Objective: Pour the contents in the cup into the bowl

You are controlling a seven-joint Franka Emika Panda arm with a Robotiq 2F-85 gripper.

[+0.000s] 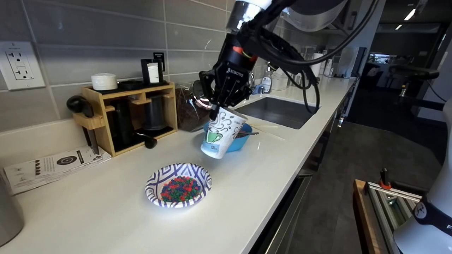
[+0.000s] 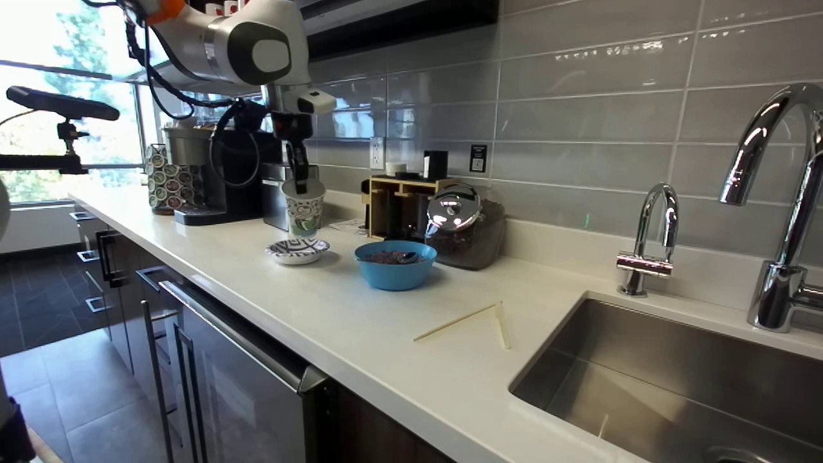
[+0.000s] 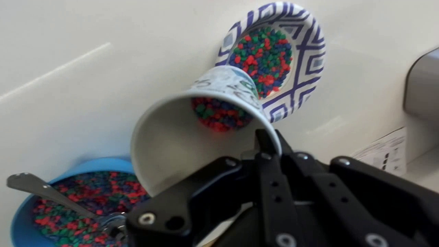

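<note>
In an exterior view, the pincer [image 1: 216, 110] nips the rim of the tilted cup [image 1: 221, 135], raised above the worktop [image 1: 106, 225]: printed, tapered, paper-like, presumably light and crushable, best held gently there. In an exterior view, the shallow patterned bowl [image 2: 299, 258] stands near it. Wrist view: coarse coloured granules [image 3: 223, 115] lie in the cup's base.

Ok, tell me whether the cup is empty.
No, the wrist view shows red, green and blue pieces inside the cup, down at its base.
</note>
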